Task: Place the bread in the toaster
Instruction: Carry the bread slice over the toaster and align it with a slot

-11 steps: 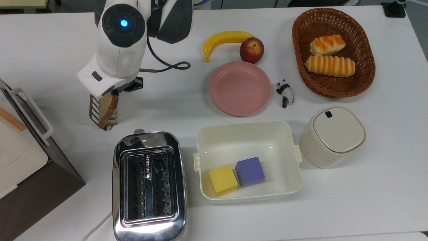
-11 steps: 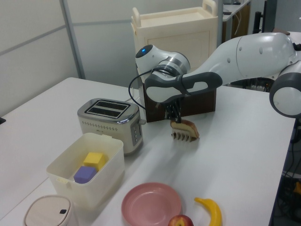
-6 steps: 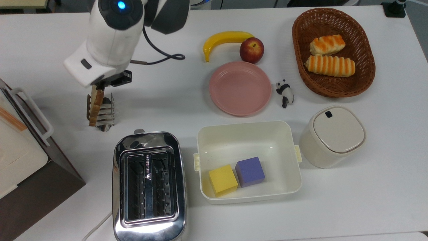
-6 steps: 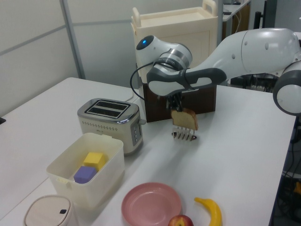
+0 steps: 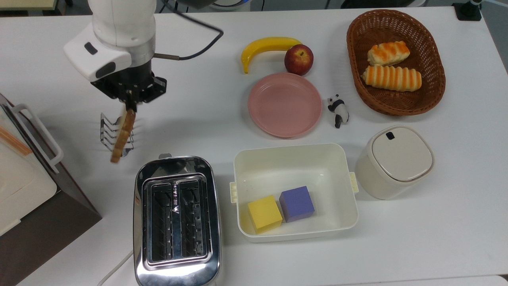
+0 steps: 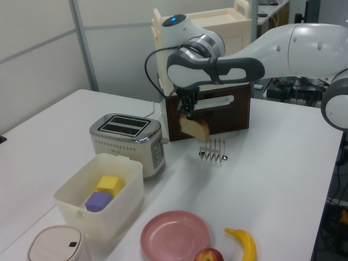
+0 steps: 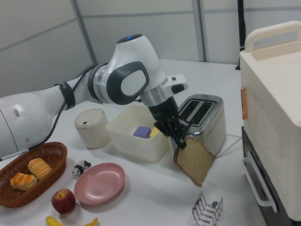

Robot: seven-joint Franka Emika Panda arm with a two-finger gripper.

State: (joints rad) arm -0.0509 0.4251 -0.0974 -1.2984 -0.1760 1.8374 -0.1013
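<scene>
The gripper [image 7: 179, 140] is pinched shut on one corner of the bread [image 7: 194, 160], which hangs below it, tilted off vertical and clear of the tabletop [image 5: 222, 119]. That corner hold is the main risk: I judge the slice could swing or slip as the arm moves, and if it reaches the toaster [image 5: 176, 220] tilted like this, its lower edge could catch on the chrome rim or the bar between the two slots instead of dropping in. The toaster stands near, below the gripper in the top view, slots up and empty. The wire toast rack [image 5: 115, 133] sits almost directly under the bread, so any early descent could snag it. Beside the toaster, farther from the gripper, is the white bin [image 5: 293, 190] holding two blocks; the pink plate [image 5: 284, 104] lies well off toward the top view's right, off the path.
</scene>
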